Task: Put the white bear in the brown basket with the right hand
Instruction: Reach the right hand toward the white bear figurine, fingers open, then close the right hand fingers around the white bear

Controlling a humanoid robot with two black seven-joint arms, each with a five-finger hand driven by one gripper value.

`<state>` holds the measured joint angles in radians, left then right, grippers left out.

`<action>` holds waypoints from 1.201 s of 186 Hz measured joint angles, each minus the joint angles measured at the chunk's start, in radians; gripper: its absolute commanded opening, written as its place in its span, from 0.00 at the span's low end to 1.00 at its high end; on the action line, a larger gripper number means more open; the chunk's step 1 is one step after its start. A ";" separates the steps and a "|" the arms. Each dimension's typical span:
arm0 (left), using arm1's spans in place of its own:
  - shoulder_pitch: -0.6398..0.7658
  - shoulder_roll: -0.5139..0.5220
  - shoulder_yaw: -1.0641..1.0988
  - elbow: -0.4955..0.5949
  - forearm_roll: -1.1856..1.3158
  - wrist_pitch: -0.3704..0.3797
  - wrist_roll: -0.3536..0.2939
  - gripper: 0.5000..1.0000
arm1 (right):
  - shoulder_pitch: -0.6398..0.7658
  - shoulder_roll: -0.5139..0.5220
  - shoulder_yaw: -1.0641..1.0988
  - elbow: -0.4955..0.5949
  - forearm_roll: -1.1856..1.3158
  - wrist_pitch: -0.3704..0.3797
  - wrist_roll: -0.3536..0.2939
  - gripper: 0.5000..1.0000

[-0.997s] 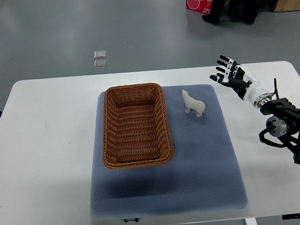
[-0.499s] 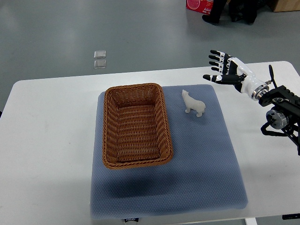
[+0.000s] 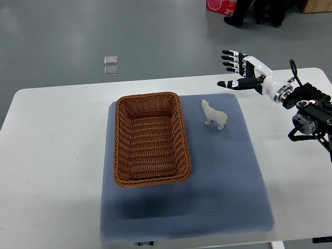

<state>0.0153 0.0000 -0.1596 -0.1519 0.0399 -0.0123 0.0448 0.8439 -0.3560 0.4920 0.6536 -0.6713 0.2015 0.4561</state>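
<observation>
One white bear [image 3: 213,113] is counted, standing on the mat. One brown basket [image 3: 150,138] is seen beside it. One blue-grey mat [image 3: 207,197] is laid out under both. One white table [image 3: 52,171] is shown carrying them all. One robot hand, the right hand [image 3: 243,73], is counted, with its arm entering from the picture's right edge; five fingers [image 3: 229,58] are made out on it, spread apart. Two small clear squares [image 3: 110,65] are seen on the floor beyond the table. One red box [image 3: 220,5] is partly shown at the top edge.
</observation>
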 measured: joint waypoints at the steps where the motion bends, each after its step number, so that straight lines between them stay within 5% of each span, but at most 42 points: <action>1: 0.000 0.000 0.000 0.000 0.000 0.000 0.000 1.00 | 0.002 0.000 0.000 0.000 -0.010 0.000 -0.001 0.85; 77: 0.000 0.000 0.000 0.000 0.000 0.000 0.000 1.00 | 0.017 -0.035 -0.078 0.001 -0.491 0.004 -0.005 0.82; 224: 0.000 0.000 0.000 0.000 0.000 0.000 0.000 1.00 | 0.038 -0.067 -0.201 0.075 -0.582 -0.005 -0.051 0.78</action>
<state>0.0153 0.0000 -0.1595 -0.1519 0.0399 -0.0123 0.0449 0.8821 -0.4232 0.2907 0.7284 -1.2538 0.1962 0.4054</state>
